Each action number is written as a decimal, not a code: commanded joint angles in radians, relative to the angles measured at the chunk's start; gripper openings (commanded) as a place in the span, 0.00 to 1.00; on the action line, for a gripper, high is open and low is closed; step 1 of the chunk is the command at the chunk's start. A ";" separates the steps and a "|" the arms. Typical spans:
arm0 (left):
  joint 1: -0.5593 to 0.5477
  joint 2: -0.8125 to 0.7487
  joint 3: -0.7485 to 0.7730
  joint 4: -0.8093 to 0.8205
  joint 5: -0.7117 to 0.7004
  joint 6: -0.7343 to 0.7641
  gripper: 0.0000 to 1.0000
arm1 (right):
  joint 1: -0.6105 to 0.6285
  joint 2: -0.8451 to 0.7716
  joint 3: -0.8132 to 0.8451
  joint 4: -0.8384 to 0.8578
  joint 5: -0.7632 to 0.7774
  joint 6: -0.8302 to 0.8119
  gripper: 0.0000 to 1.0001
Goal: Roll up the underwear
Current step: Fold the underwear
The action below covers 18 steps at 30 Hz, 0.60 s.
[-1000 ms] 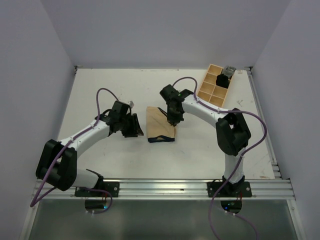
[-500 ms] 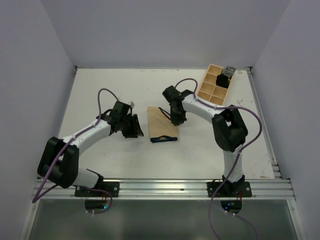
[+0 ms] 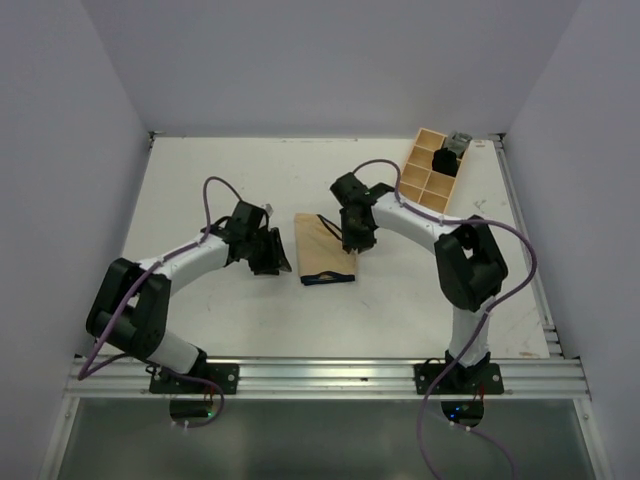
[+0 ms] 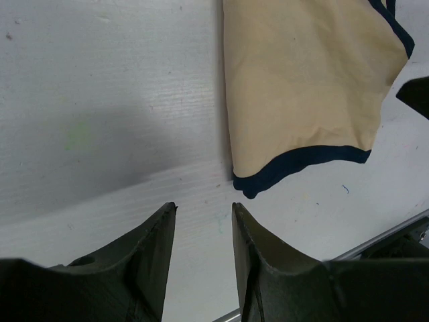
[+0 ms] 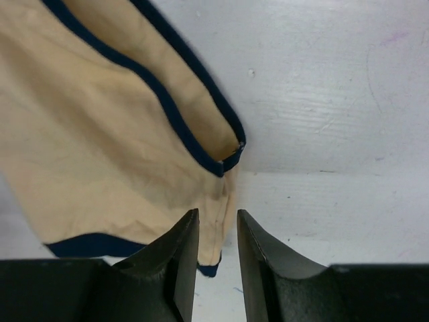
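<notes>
The underwear (image 3: 322, 252) lies flat on the white table, tan with dark trim and folded into a narrow panel. In the left wrist view the underwear (image 4: 301, 87) sits ahead and to the right of my left gripper (image 4: 203, 206), which is open over bare table just short of the trimmed lower corner. My left gripper (image 3: 268, 252) is beside the garment's left edge. My right gripper (image 3: 352, 238) is at the garment's right edge. In the right wrist view my right gripper (image 5: 217, 213) is open, and the underwear's (image 5: 100, 154) side seam shows in the gap between the jaws, lying loose.
A light wooden compartment tray (image 3: 425, 170) stands at the back right, with a dark item (image 3: 445, 160) in one far compartment. Grey walls close in the table on three sides. A metal rail runs along the near edge.
My right gripper has opened and let go of the underwear's right edge, shifting slightly to the right. The left gripper has hardly moved; its arm's elbow swung a little.
</notes>
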 commanded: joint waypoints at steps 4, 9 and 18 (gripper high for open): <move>0.002 0.053 0.053 0.104 0.045 -0.032 0.43 | 0.000 -0.124 -0.049 0.138 -0.198 -0.014 0.31; 0.002 0.076 0.044 0.122 0.061 -0.054 0.43 | 0.008 -0.105 -0.109 0.291 -0.394 0.041 0.29; 0.001 0.117 0.051 0.124 0.041 -0.064 0.43 | 0.007 -0.099 -0.256 0.399 -0.514 0.054 0.29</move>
